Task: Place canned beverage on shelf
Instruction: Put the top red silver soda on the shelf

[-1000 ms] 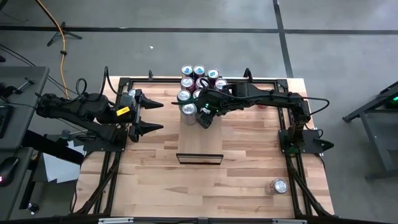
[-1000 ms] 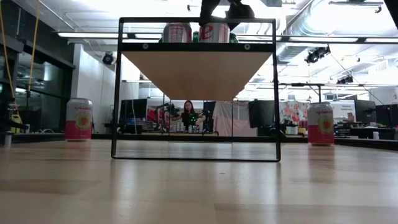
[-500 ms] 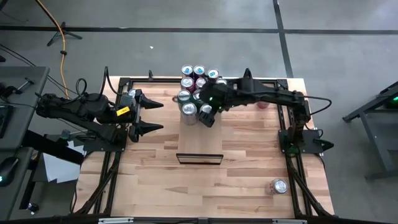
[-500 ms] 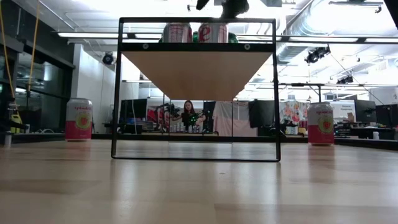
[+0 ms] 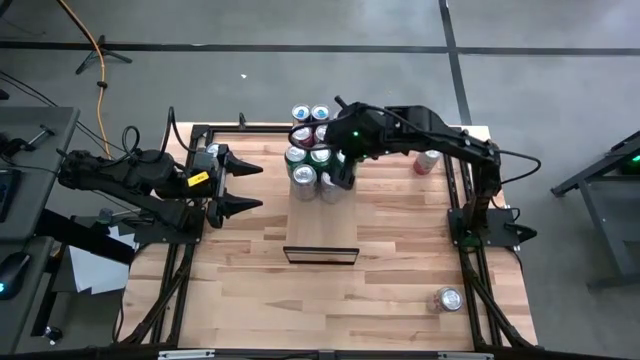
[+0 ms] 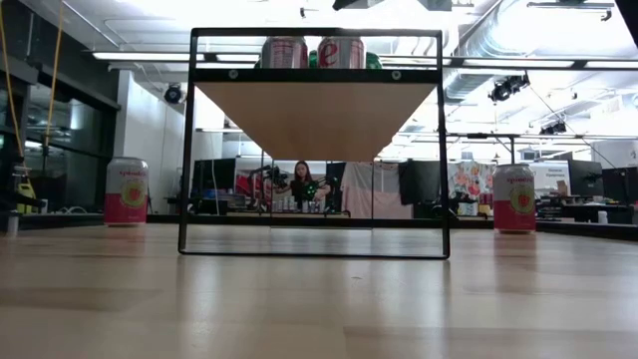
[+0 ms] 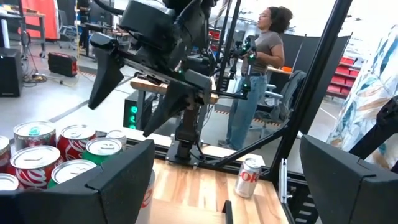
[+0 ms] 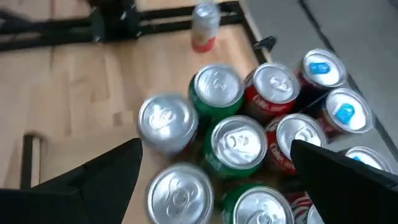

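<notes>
- Right gripper [image 5: 340, 175] hung above the can cluster [image 5: 316, 150] at the far end of the shelf [image 5: 320, 215], jaws spread wide, nothing between them.
- Right wrist view: its two dark fingers [image 8: 106, 171] framed the can tops from above, apart from the cans; silver, green and red lids below.
- Left wrist view showed the right gripper [image 7: 134, 99] in the air over the cans [image 7: 68, 152], fingers splayed, not touching any.
- Left gripper [image 5: 240, 187] sat at the left side of the table [image 5: 400, 290], beside the shelf, jaws wide, holding nothing.
- Shelf: pale wood panel lying lengthwise in the table middle, dark frame [image 5: 321, 255] at its near end.
- Low view: shelf panel [image 6: 314, 115] raised inside the dark frame [image 6: 186, 140], two cans [image 6: 314, 52] visible on top at its front edge, one red-and-white, one pink-lettered, green one just behind.
- Cans on the shelf stood upright, packed touching each other; some with blue-marked lids at the far side [image 5: 309, 114].
- One pink can [image 6: 127, 190] stood on the table left of the frame in the low view, another [image 6: 513, 199] right of it.
- High view: lone can [image 5: 448, 299] near the right front corner of the table, well apart from the shelf.
- Another red can [image 5: 428, 161] near the right arm, far right side of the table; the right front corner can seen in the left wrist view [image 7: 249, 177].
- A person [image 7: 255, 74] stood beyond the table in the left wrist view; a person [image 6: 302, 184] was also seen far back in the low view.
</notes>
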{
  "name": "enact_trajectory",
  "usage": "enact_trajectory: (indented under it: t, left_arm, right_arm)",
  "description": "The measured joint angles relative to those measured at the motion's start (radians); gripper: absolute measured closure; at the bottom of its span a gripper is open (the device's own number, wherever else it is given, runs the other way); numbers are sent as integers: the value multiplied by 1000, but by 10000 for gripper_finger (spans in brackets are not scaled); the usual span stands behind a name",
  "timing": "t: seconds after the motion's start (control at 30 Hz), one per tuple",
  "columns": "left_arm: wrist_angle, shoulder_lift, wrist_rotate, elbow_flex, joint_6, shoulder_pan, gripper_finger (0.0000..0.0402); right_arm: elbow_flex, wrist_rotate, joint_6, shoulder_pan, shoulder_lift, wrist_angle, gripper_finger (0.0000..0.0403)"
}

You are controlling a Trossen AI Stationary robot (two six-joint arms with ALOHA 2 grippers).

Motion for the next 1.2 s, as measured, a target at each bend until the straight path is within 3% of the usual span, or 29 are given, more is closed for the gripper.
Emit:
enact_trajectory:
  t: [0.17, 0.3, 0.73, 1.0, 1.2]
  left_arm:
    - [0, 0, 0, 0, -14, 0, 69]
    - [0, 0, 0, 0, -14, 0, 69]
    - [-28, 1, 0, 0, -15, 0, 69]
    - [-59, 1, 0, 0, -15, 0, 69]
    - [-62, 1, 0, 0, -14, 0, 69]
  right_arm:
    - [0, -204, -154, -7, 12, -26, 8]
    - [-2, -274, -317, -7, 43, -75, 8]
    - [-3, -192, -596, -6, 132, -173, 8]
    - [-3, -189, -627, -3, 138, -211, 13]
    - [-3, -172, -627, -6, 138, -219, 46]
